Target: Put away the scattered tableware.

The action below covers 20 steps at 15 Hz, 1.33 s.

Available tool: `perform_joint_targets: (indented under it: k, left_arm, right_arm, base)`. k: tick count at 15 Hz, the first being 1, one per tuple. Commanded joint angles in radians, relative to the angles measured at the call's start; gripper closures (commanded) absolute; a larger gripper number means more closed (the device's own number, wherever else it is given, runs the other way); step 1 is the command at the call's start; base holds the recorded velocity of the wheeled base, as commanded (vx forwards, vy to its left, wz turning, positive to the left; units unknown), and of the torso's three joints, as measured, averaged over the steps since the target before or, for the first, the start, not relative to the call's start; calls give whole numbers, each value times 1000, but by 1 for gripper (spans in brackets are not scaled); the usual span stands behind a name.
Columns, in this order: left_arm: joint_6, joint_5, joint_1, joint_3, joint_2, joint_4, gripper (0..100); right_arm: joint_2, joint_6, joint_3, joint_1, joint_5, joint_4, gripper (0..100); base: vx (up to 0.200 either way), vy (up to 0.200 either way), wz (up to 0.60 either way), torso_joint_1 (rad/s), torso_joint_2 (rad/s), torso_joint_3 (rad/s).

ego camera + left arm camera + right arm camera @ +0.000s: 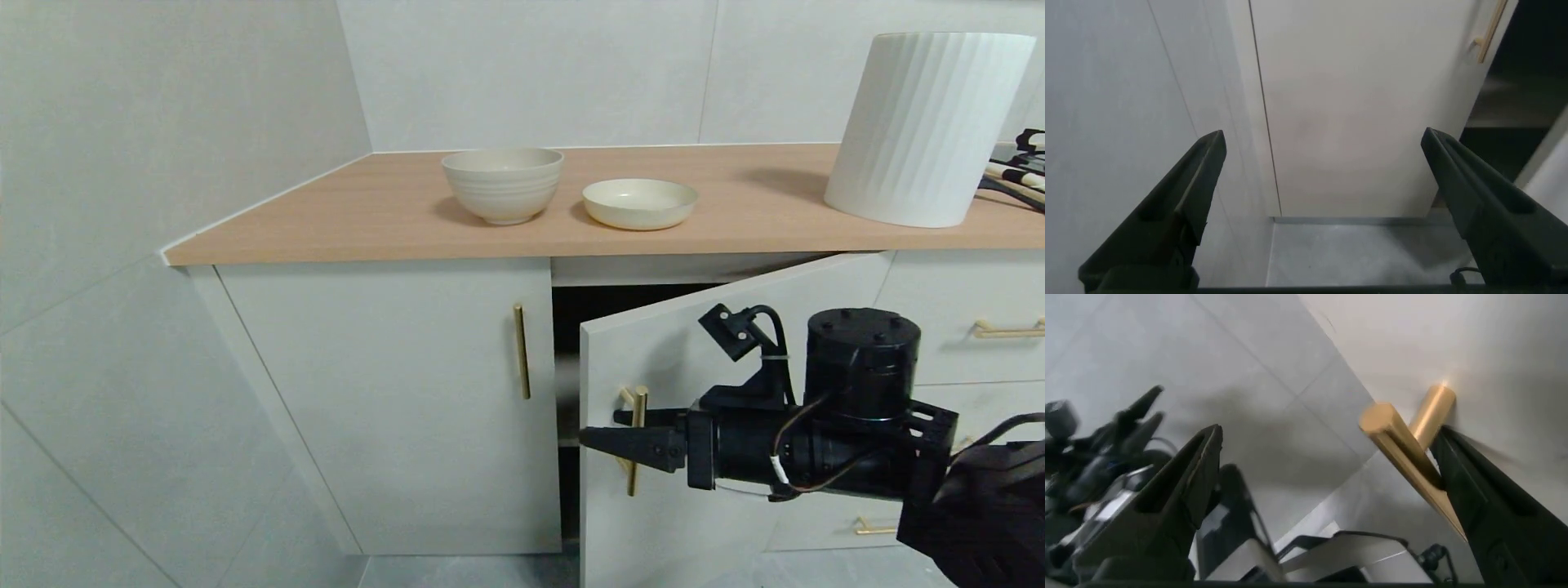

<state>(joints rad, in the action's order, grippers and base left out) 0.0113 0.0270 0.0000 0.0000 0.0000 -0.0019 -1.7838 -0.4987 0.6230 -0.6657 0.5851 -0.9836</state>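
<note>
Where walls [163, 122] meet, the countertop [367, 220] holds a bowl [503, 184].

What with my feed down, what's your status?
Left gripper open, empty. Right gripper open around door handle, door ajar. Bowl, dish on counter.

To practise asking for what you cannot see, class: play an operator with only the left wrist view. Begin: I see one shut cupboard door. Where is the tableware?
Observer: A bowl and a shallow dish stand side by side on the countertop above.
Operator: Where is the right tool?
Observer: The right tool is open, the brass handle of the ajar right door between its fingers.
Operator: Anything else up top?
Observer: A tall white ribbed container, farther right on the countertop.
</note>
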Motion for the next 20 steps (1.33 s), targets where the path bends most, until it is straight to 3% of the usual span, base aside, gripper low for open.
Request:
perform_joint_targets:
  k: [1,6,8,10,11,12,14,17,18,20]
  left_arm:
    - [1,1,0,0,0,-1,0]
    - [10,-1,0,0,0,-1,0]
    - [49,-1,0,0,0,-3,0]
    - [56,-19,0,-5,0,-10,0]
    - [55,-62,0,-29,0,-10,0]
    - [50,-154,0,-95,2,25,0]
    - [41,-256,-2,-178,46,122,0]
    - [35,-398,-3,-330,281,142,0]
    - [35,-435,-3,-385,376,140,0]
    - [38,-452,-6,-489,595,126,0]
  right_arm:
    - [84,0,-55,-9,4,0,0]
    - [104,5,-104,-20,5,0,0]
    - [104,3,-104,-20,5,0,0]
    - [104,5,-104,-20,5,0,0]
    - [104,5,-104,-20,5,0,0]
    - [103,3,-101,-20,5,0,0]
    - [98,3,-101,-20,5,0,0]
    - [110,5,-101,-23,5,-1,0]
    - [115,5,-103,-26,5,-1,0]
    - [135,5,-103,-31,5,-1,0]
  base:
    - [0,0,0,0,0,0]
    - [0,0,0,0,0,0]
    - [0,0,0,0,0,0]
    - [0,0,0,0,0,0]
    - [0,0,0,0,0,0]
    - [0,0,0,0,0,0]
    - [0,0,0,0,0,0]
    - [0,0,0,0,0,0]
    - [0,0,0,0,0,0]
    - [0,0,0,0,0,0]
